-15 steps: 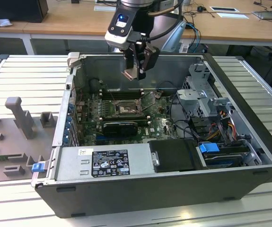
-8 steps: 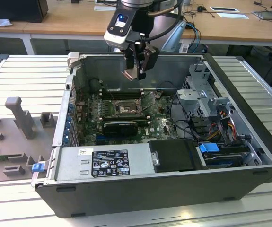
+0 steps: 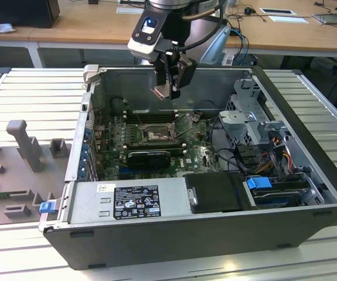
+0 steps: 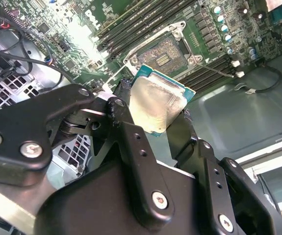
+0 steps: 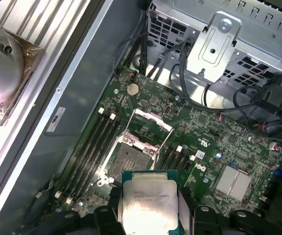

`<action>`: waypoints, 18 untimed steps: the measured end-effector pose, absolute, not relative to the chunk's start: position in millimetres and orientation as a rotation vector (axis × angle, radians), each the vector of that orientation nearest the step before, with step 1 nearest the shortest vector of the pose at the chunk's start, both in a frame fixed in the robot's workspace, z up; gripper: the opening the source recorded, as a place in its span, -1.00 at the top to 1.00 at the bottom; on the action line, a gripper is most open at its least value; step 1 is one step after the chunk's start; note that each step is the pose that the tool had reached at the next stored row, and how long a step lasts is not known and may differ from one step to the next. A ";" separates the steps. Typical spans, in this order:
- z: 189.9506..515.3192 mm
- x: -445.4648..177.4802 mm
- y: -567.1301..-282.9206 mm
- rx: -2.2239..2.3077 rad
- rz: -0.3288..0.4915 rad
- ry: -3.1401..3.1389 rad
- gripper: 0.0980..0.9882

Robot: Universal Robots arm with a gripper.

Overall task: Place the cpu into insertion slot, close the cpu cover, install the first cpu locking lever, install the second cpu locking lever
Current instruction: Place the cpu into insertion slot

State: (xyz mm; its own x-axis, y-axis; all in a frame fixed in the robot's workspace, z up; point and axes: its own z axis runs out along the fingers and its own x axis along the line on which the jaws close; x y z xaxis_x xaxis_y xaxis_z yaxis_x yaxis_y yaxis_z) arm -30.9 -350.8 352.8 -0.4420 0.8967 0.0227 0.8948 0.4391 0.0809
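The claw (image 3: 169, 88) is hanging over the open computer case (image 3: 156, 240), which is sitting on a ribbed metal desk (image 3: 33, 88). Its two black fingers are closing only as far as the chip's width, pinching the cpu (image 4: 158, 105) by two opposite edges and leaving the flat faces free. In the first wrist view the cpu (image 5: 149, 200) is showing as a thin square with a dull, pale silvery lid on a green board rim, and it is floating clear above the insertion slot (image 5: 128, 164), not touching it.

The chip is looking light and stiff, so weight is probably mattering little. The smooth metal lid is likely giving the finger pads little bite, and the thin green rim is probably the part that would chip under a hard squeeze. Taking it by the edges, as the claw (image 5: 149, 210) is doing, is seeming the sensible hold.

The insertion slot (image 4: 163, 54) is lying open as a dark square with a fine grainy field inside a bright metal rim. Any such fine contacts are likely bending easily if the chip is landing tilted. The cpu cover (image 5: 152, 119), a thin silvery frame with a cut-out centre, is standing tilted up beside the slot, next to the long black memory slots (image 5: 89, 147)
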 end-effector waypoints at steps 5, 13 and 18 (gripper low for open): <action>351.9 -31.5 -350.7 1.749 0.124 2.575 0.01; 350.9 -31.4 -350.7 1.885 0.122 2.471 0.01; 349.0 -31.5 -350.7 1.936 0.116 2.427 0.01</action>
